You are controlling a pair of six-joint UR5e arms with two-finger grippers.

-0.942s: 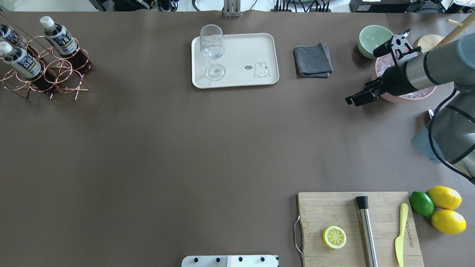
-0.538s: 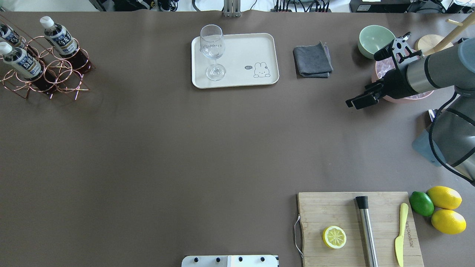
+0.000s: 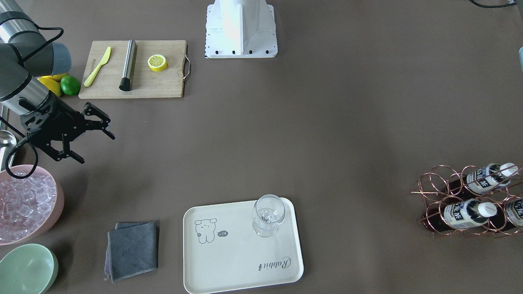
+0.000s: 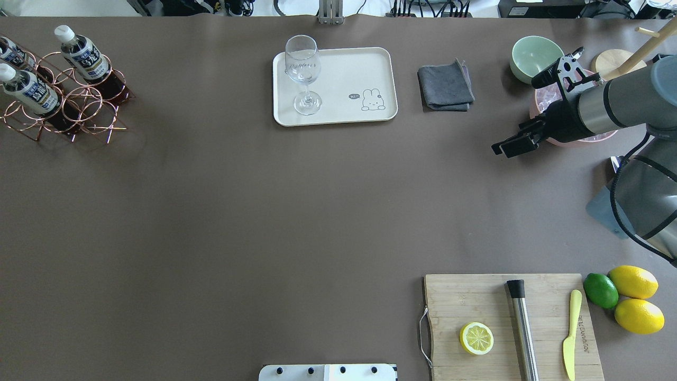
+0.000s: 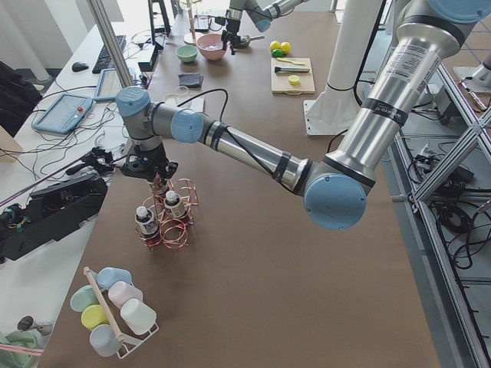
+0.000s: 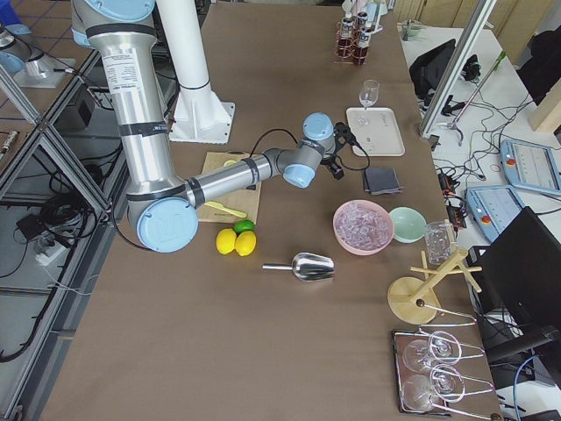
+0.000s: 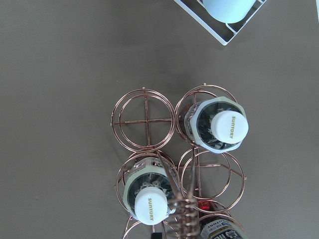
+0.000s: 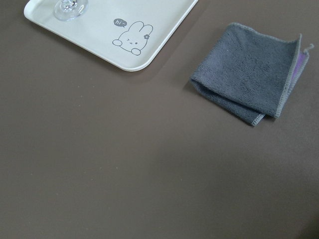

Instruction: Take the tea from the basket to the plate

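Observation:
Three tea bottles stand in the copper wire basket (image 4: 84, 106) at the table's far left; one tea bottle (image 4: 84, 55) is the rightmost. The left wrist view looks straight down on two white caps (image 7: 231, 127) and the basket's rings (image 7: 144, 122). My left gripper (image 5: 157, 176) is at the top of the basket's handle; it is closing. The cream plate (image 4: 344, 74) lies far centre and carries a clear glass (image 4: 303, 66). My right gripper (image 3: 97, 149) is open and empty, hovering by the ice bowl.
A grey cloth (image 4: 446, 86) lies right of the plate. A pink ice bowl (image 3: 24, 204) and a green bowl (image 4: 534, 55) are at the far right. A cutting board (image 4: 476, 301) holds a lemon half, a steel muddler and a yellow knife.
The basket and its bottles have shifted a little to the left in the overhead view. My right gripper has moved only slightly.

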